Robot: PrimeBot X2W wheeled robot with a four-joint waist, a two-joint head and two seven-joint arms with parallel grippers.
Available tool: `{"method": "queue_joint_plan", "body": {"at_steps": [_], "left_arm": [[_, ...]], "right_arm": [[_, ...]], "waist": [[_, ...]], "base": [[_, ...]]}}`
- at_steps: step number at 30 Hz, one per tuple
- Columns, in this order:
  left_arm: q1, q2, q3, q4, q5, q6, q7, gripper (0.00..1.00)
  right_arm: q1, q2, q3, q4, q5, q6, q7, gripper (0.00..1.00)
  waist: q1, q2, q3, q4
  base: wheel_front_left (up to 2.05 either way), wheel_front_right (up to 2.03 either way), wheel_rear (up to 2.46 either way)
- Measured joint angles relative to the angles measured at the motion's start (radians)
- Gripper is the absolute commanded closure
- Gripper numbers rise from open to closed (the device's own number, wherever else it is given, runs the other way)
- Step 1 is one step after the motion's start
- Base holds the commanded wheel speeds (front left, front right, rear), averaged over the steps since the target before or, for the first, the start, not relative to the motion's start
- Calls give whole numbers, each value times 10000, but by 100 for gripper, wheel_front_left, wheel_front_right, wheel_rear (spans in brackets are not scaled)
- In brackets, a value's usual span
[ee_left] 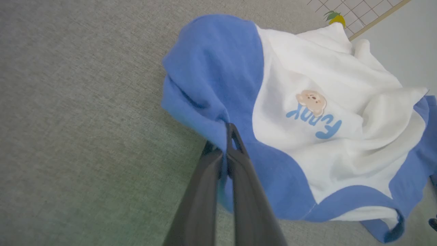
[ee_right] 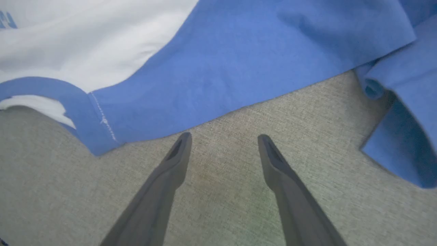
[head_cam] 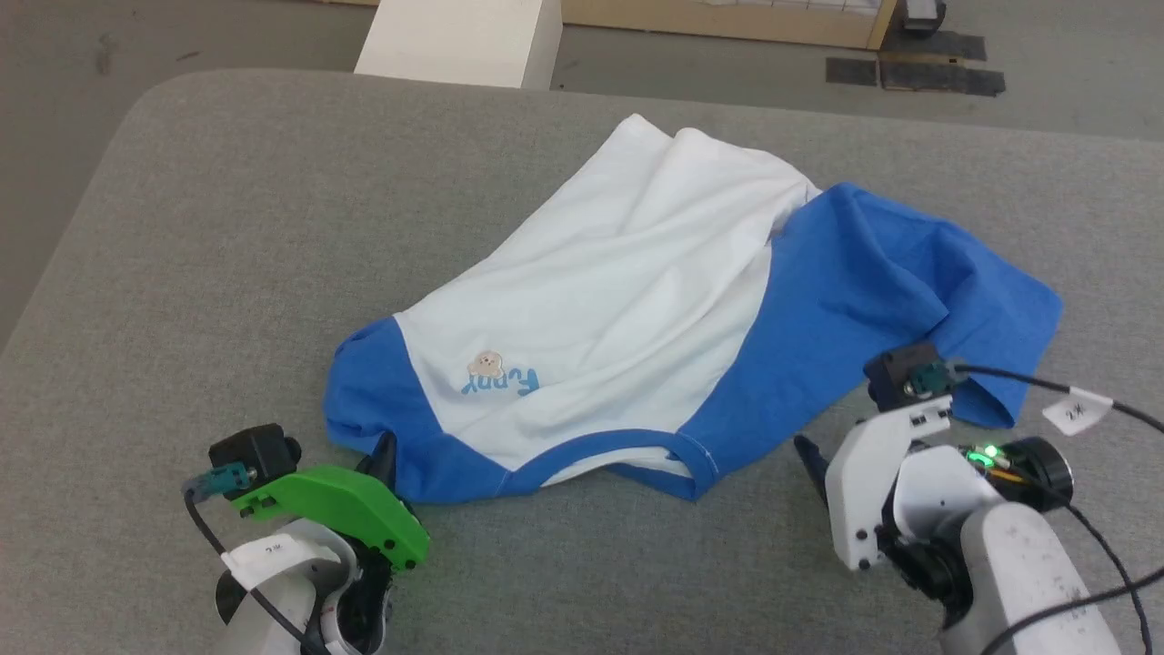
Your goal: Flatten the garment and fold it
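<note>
1. The garment (head_cam: 618,300) lies rumpled mid-table (head_cam: 227,227). In the head view its collar (head_cam: 627,452) faces the robot, the white body runs off toward 12–1 o'clock, and the blue sleeves reach toward 8 and 3 o'clock.
2. The left hand (ee_left: 229,129), at the garment's 7 o'clock, is pinched tight on blue sleeve fabric.
3. The right hand (ee_right: 223,140) is spread wide, holding nothing, with its tips over bare table. In its wrist view, the blue shoulder edge lies just beyond at 12 o'clock and the sleeve cuff (ee_right: 406,136) at 3 o'clock.
4. Likely next: the right hand, nearer that sleeve, advances to grip the edge so the pair can stretch the garment.
</note>
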Motion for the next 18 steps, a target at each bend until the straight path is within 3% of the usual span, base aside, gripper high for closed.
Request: {"method": "queue_joint_plan", "body": {"at_steps": [18], "left_arm": [[-169,-182,-161,61,4,-107,-119,100]], "right_arm": [[-2032,88,332,2075,-523,0,-82,0]], "waist": [[0,0,782,260]], "base": [[0,0,0]]}}
